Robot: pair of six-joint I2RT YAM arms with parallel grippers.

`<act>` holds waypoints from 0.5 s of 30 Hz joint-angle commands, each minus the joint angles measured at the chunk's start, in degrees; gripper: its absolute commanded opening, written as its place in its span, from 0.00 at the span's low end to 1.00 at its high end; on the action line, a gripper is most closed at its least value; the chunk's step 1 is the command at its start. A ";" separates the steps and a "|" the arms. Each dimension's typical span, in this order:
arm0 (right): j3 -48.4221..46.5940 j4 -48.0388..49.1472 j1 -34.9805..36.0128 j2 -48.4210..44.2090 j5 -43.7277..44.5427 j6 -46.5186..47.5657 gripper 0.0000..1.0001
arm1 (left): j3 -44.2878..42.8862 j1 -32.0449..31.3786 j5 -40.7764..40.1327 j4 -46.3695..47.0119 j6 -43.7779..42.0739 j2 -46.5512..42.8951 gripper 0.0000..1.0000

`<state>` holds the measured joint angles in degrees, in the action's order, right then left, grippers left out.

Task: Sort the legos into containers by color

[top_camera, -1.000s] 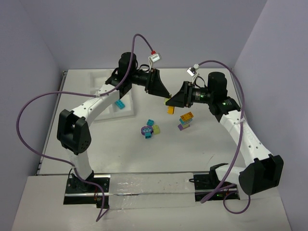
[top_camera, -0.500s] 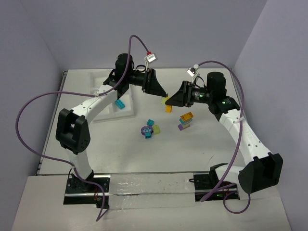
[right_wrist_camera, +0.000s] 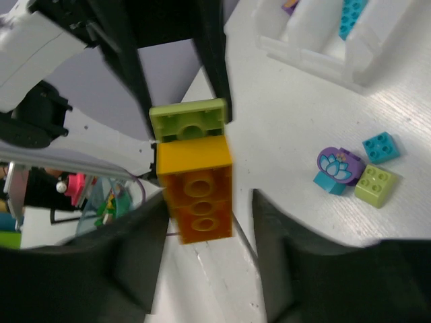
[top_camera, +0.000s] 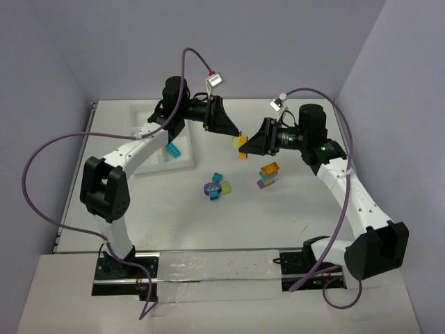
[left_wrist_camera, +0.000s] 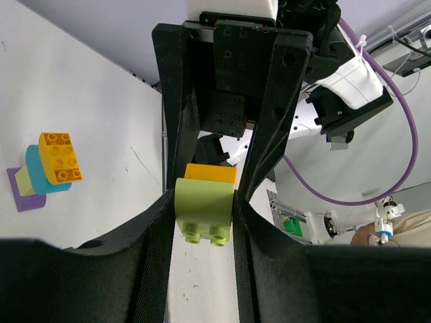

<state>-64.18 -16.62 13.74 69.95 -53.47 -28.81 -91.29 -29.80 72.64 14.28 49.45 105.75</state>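
Plastic fills your left gripper [left_wrist_camera: 204, 202]: its black fingers [left_wrist_camera: 156, 229] are clenched on a lime green brick [left_wrist_camera: 204, 210], a smooth, glossy block with two rounded studs showing along its lower edge in the left wrist view. Pressed against the far face of that block is an orange brick [right_wrist_camera: 194, 192]. It is longer and boxier, and its hollow underside shows the right wrist camera three round tubes in a row. The two pieces are joined and hang in the air above the table [top_camera: 292, 216], between your two arms. The orange brick lies between the fingers of your right gripper [right_wrist_camera: 209, 208]. A sliver of gap shows on one side and those fingers are blurred; they do not grasp it yet but merely flank it.

Below, on the matte white tabletop, a stack [top_camera: 268, 174] stands near the right gripper: a purple base, then pale green, teal and a studded orange cap, each layer offset from the next. Just left of it lies a clump [right_wrist_camera: 351, 171]. It is a round purple piece printed with a lotus flower, huddled with two teal blocks and a lime one.

Your shallow, translucent white tray [right_wrist_camera: 316, 52] sits at the far left, well apart from the held pair. A lone teal brick [top_camera: 172, 149] rests in one compartment.
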 commanded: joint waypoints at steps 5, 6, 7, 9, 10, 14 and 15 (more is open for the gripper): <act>-0.74 2.50 0.15 -0.20 -1.55 0.13 0.22 | 0.27 0.45 1.42 5.50 2.15 -1.78 0.00; -0.72 2.37 0.15 -0.22 -1.45 0.21 0.16 | 0.19 0.50 1.41 5.45 2.10 -1.68 0.00; -0.68 2.20 0.12 -0.28 -1.32 0.31 0.09 | 0.15 0.62 1.37 5.29 2.00 -1.66 0.00; -0.68 1.95 0.06 -0.42 -1.04 0.66 0.00 | 0.15 0.95 1.37 4.59 1.65 -1.78 0.00; -0.63 1.94 0.06 -0.58 -0.83 0.74 0.00 | 0.25 1.22 1.42 4.24 1.17 -1.93 0.00; -0.12 2.42 -0.27 -1.58 0.41 0.30 0.00 | 0.95 3.15 1.55 2.09 -0.67 -2.93 0.00; 0.03 2.94 -0.52 -1.71 0.47 0.07 0.00 | 1.59 4.00 1.73 1.80 -0.93 -3.38 0.00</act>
<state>-64.18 -15.39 13.74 69.93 -54.28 -29.04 -90.63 -28.97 72.86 15.68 50.36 105.75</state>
